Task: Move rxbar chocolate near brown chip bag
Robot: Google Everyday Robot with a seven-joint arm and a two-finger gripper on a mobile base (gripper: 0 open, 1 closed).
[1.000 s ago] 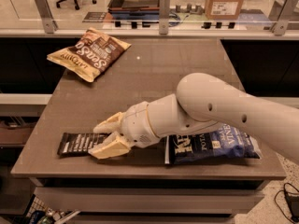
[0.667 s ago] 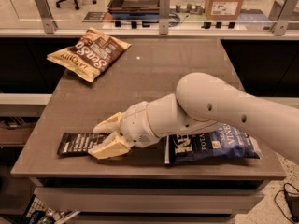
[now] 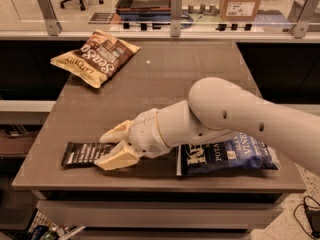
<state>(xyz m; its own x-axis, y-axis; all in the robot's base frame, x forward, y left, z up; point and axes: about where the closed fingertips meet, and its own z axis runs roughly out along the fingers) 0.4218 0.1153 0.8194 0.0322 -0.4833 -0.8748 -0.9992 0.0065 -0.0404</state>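
Claw [image 3: 100, 152] sits low at front-left of the surface [image 3: 165, 79], fingers shut, at the right end of the rxbar chocolate [image 3: 76, 154]; can't tell if they hold it. Bar lies flat near the front edge. Blue chip bag [image 3: 235, 156] lies just right, partly under my arm. Brown chip bag [image 3: 95, 56] is well apart, at far-left corner.
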